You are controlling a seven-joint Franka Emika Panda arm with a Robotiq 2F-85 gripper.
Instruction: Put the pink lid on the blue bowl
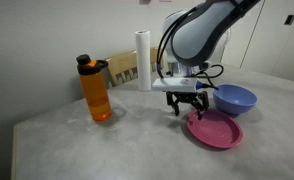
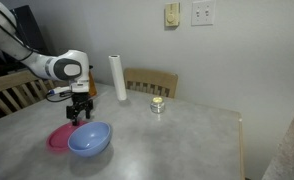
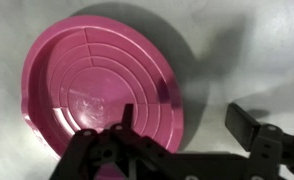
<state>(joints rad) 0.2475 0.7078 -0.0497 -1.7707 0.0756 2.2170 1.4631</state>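
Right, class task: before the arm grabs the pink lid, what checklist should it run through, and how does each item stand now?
1. Gripper open: ok.
2. Jaws straddle the rim of the pink lid, one over it, one outside: ok.
3. Lid lies flat on the table: ok.
4. Blue bowl upright, nothing covering it: ok.
5. Fingertips low enough to grip: cannot tell.

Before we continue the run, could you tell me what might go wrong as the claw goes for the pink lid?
The pink lid lies flat on the table, so the open claw, straddling its rim, may slip off or shove it. The blue bowl sits close beside the lid and could get nudged.
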